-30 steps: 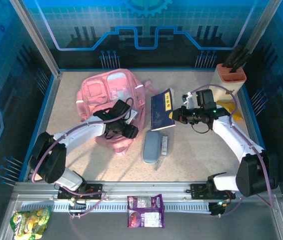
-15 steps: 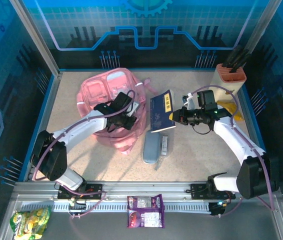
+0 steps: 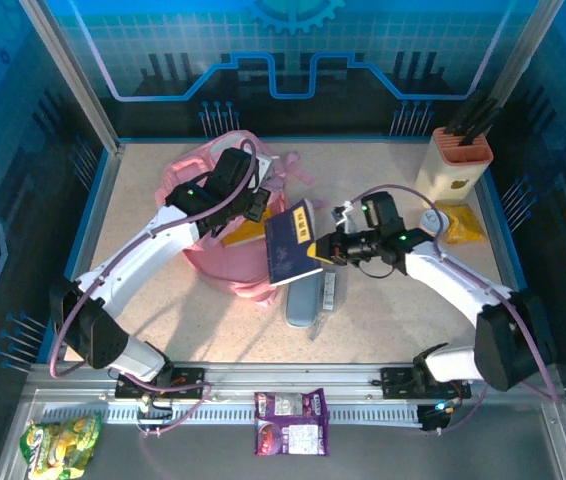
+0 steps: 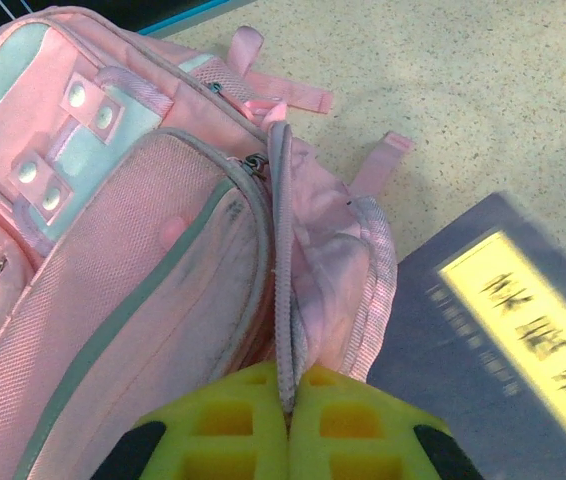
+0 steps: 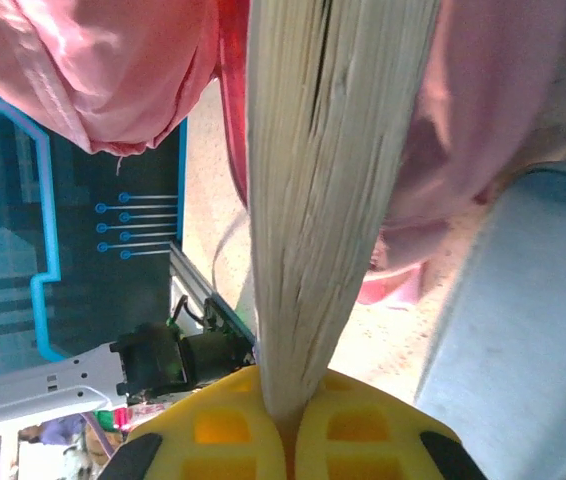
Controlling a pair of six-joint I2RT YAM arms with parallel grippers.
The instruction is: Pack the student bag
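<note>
On the surface [image 3: 363,340], your pink bag [image 3: 218,265] sits back left; it looks soft and floppy, so hold its zip edge [image 4: 281,250]. The stiff blue book [image 3: 289,245] is pinched by your right pincer [image 5: 285,410], and your left pincer [image 4: 288,405] pinches that zip edge.

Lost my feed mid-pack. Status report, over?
Left gripper shut on bag's zip edge. Right gripper shut on book, tilted at the bag's opening. Pencil case on table just below book, not blocking.
</note>
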